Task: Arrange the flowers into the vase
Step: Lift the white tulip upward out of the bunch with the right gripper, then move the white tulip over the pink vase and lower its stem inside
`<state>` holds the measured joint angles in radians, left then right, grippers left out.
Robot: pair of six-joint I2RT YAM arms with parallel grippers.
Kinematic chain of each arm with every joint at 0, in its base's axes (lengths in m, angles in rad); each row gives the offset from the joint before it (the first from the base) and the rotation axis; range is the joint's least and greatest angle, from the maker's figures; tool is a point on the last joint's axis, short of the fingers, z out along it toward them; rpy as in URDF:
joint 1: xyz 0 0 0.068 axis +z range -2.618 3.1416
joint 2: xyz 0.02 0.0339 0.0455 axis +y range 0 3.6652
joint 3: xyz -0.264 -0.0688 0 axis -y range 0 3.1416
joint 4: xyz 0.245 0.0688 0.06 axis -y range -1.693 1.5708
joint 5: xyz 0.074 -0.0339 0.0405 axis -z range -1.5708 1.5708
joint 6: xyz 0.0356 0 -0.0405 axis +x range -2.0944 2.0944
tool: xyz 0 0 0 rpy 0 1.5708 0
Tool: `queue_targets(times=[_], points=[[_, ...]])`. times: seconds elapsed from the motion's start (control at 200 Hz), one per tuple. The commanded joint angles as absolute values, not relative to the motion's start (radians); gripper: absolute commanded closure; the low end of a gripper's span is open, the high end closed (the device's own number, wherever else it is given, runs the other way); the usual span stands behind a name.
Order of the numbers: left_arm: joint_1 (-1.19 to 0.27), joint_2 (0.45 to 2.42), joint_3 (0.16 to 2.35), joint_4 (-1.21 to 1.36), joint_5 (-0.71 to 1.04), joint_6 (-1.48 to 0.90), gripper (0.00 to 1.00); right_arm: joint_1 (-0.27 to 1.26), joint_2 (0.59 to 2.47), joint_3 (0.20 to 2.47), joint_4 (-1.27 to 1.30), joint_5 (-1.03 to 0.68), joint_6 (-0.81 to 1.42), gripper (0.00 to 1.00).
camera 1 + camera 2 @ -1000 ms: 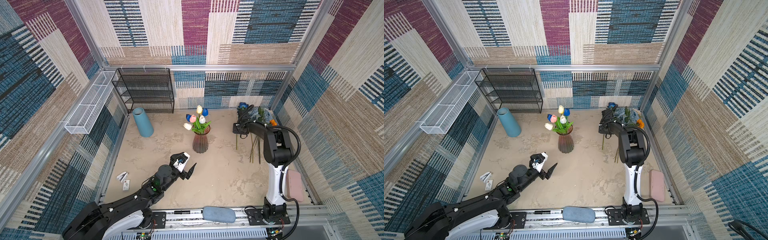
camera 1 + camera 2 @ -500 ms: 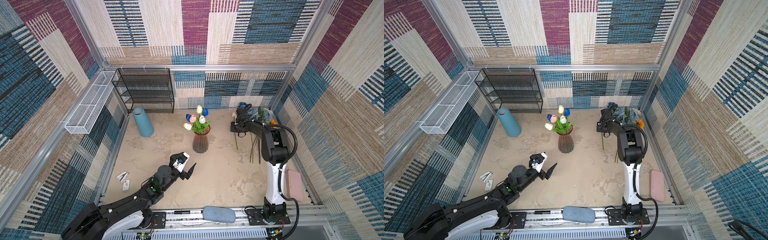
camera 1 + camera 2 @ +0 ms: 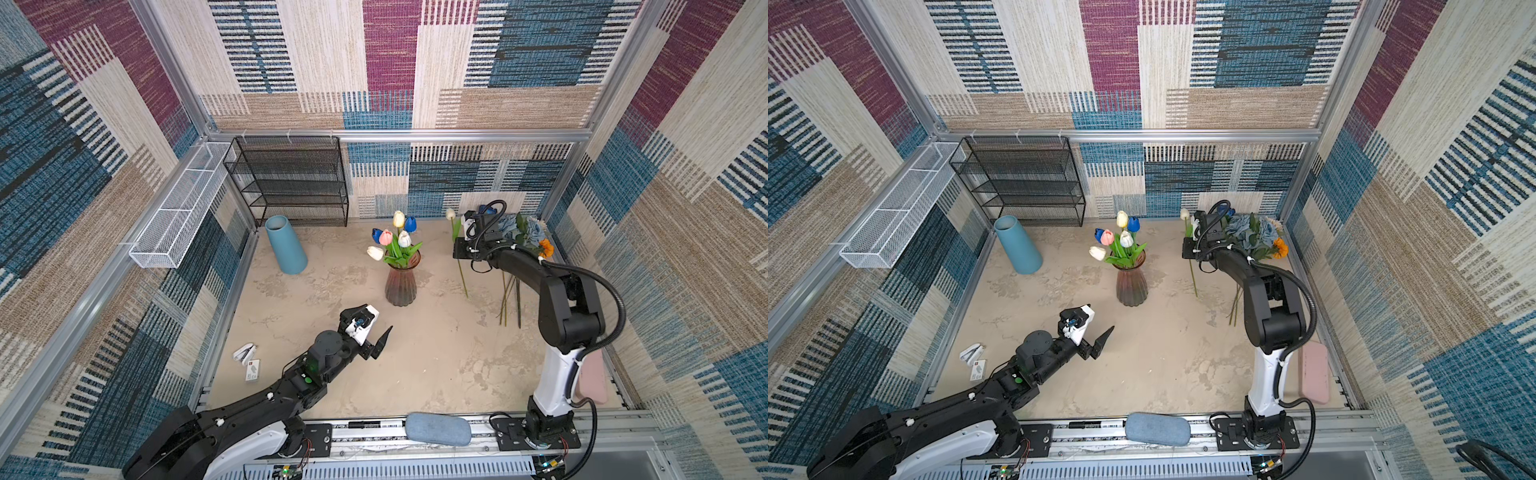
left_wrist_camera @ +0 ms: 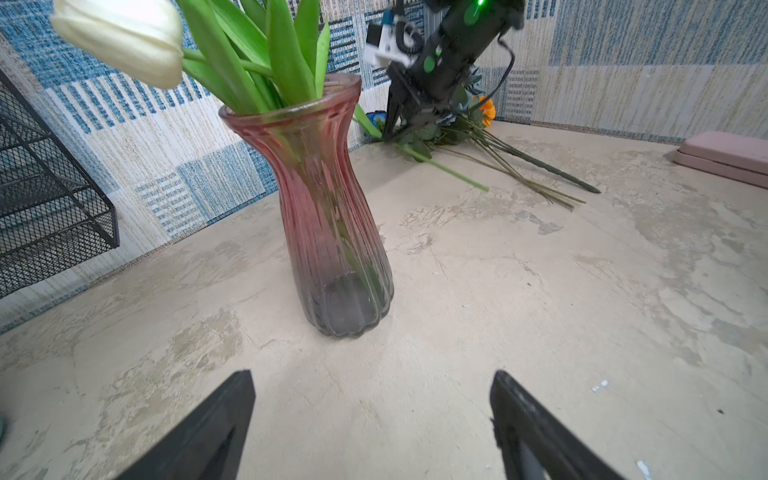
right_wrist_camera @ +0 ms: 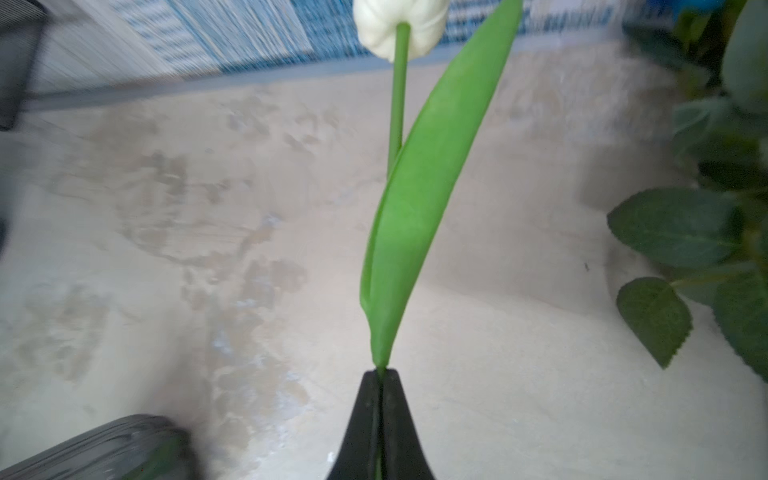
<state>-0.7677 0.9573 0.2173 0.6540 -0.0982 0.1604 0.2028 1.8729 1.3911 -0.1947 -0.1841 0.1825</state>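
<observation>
The mottled beige tabletop is most open from its centre toward six o'clock. Mid-table, the ribbed pink glass vase of tulips stands clear all round. Loose blue and orange flowers crowd the walls at the two o'clock corner. At the vase's seven o'clock the left gripper hovers with its jaws apart and empty. At the vase's two o'clock the right gripper pinches a white green-stemmed tulip.

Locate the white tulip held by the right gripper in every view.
In a top view: white tulip at back right.
In a top view: same place.
Left wrist: only its stem, beyond the vase.
Right wrist: centre, rising from the shut right gripper.
Shared landmark: leafy bunch beside it.
</observation>
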Motion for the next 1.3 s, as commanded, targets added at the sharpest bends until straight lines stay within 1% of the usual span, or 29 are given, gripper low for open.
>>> queue_targets(times=[0.0, 0.12, 0.275, 0.376, 0.456, 0.526, 0.666, 0.916, 1.292], points=[[-0.767, 0.936, 0.222, 0.666, -0.081, 0.195, 0.08, 0.217, 1.747, 1.301, 0.092, -0.276, 0.206, 1.00], [-0.767, 0.952, 0.212, 0.703, -0.094, 0.201, 0.08, 0.244, 1.577, 1.141, 0.380, -0.371, 0.246, 1.00], [-0.767, 0.957, 0.213, 0.702, -0.080, 0.195, 0.08, 0.271, 1.433, 0.991, 0.746, -0.448, 0.321, 1.00], [-0.767, 0.962, 0.212, 0.713, -0.070, 0.198, 0.08, 0.276, 1.406, 0.930, 0.975, -0.490, 0.412, 1.00], [-0.767, 0.953, 0.214, 0.696, -0.070, 0.197, 0.08, 0.281, 1.425, 0.930, 1.096, -0.531, 0.487, 1.00], [-0.767, 0.964, 0.210, 0.717, -0.082, 0.205, 0.08, 0.300, 1.448, 0.943, 1.161, -0.552, 0.515, 1.00], [-0.767, 0.968, 0.212, 0.714, -0.065, 0.196, 0.08, 0.354, 1.492, 0.945, 1.287, -0.525, 0.502, 1.00], [-0.767, 0.970, 0.215, 0.715, -0.069, 0.202, 0.08, 0.391, 1.608, 1.011, 1.367, -0.506, 0.512, 1.00], [-0.767, 0.966, 0.216, 0.709, -0.074, 0.205, 0.08, 0.426, 1.740, 1.022, 1.500, -0.441, 0.508, 1.00]])
